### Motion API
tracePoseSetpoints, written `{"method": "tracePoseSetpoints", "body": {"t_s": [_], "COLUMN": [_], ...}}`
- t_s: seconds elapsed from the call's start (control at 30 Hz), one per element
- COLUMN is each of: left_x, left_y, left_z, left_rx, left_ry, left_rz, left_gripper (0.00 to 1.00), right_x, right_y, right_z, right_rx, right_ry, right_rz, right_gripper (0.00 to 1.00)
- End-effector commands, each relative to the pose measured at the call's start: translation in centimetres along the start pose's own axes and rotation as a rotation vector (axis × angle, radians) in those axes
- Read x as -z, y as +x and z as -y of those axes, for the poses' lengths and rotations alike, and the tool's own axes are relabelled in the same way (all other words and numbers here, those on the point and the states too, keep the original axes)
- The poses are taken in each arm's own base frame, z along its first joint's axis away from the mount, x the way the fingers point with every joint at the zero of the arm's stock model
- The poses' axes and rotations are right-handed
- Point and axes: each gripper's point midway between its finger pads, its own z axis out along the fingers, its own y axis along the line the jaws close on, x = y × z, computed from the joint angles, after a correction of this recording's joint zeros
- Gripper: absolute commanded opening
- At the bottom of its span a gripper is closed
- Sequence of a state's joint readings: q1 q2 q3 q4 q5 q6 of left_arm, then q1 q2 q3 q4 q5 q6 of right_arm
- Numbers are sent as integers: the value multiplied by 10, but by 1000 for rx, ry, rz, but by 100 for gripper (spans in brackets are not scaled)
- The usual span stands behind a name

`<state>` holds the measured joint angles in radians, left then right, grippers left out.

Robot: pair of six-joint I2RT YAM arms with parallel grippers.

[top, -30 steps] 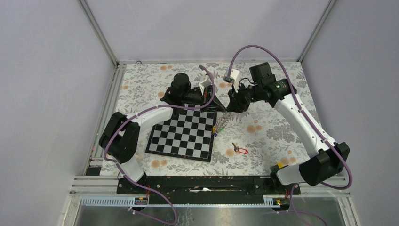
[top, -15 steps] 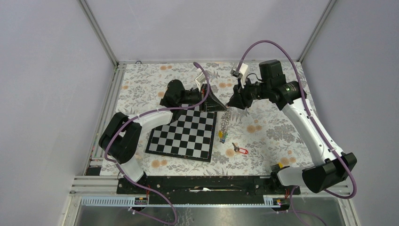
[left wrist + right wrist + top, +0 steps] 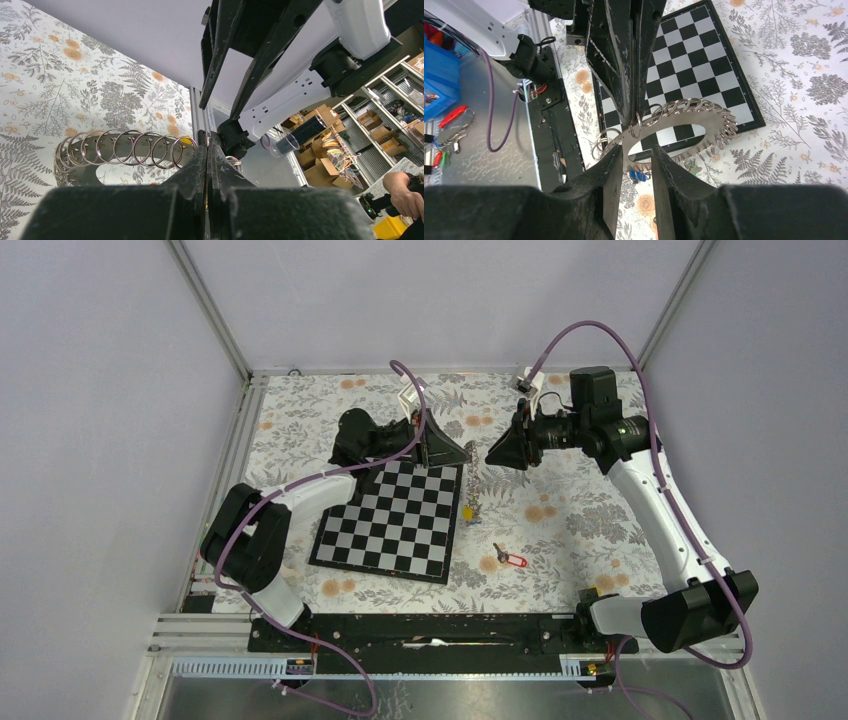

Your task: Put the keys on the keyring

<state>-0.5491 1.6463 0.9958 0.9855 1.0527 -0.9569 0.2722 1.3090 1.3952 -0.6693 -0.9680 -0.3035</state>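
Observation:
The keyring [image 3: 470, 490], a flat grey metal ring edged with many small wire loops, hangs by its upper edge from my left gripper [image 3: 455, 455], which is shut on it above the chessboard's far right corner. Keys with yellow and green tags [image 3: 467, 512] dangle from its lower end. In the right wrist view a blue-tagged key [image 3: 638, 176] hangs under the keyring [image 3: 719, 117]. One key with a red tag [image 3: 510, 560] lies on the cloth. My right gripper [image 3: 492, 453] is open, just right of the ring and holding nothing. The left wrist view shows the loops [image 3: 120, 150] beside the shut left gripper [image 3: 207, 142].
A black-and-white chessboard [image 3: 390, 525] lies on the flowered cloth left of centre. The two grippers face each other closely at the back of the table. Metal frame rails run along the left and near edges.
My right gripper has opened, let go of the keyring and risen a little. The left gripper has shifted a little, and the ring now hangs from it alone.

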Motion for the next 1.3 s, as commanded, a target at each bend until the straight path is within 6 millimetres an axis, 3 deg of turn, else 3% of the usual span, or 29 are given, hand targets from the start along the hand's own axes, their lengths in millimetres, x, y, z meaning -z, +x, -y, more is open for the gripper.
{"method": "tracePoseSetpoints", "body": {"t_s": [0.0, 0.6, 1.03, 1.27], "left_x": [4, -1, -4, -5], "left_y": [-32, -35, -33, -31], "left_z": [31, 23, 20, 18], "left_rx": [-64, 65, 80, 80], "left_ry": [39, 28, 20, 14], "left_rz": [85, 136, 132, 126], "left_gripper": [0, 0, 0, 0], "right_x": [0, -18, -21, -20], "right_y": [-10, -11, -9, -11], "right_z": [-12, -7, -8, -9], "right_rx": [4, -94, -120, -117], "right_ry": [-70, -179, -212, -218], "right_rz": [50, 86, 94, 98], "right_gripper": [34, 40, 29, 13]}}
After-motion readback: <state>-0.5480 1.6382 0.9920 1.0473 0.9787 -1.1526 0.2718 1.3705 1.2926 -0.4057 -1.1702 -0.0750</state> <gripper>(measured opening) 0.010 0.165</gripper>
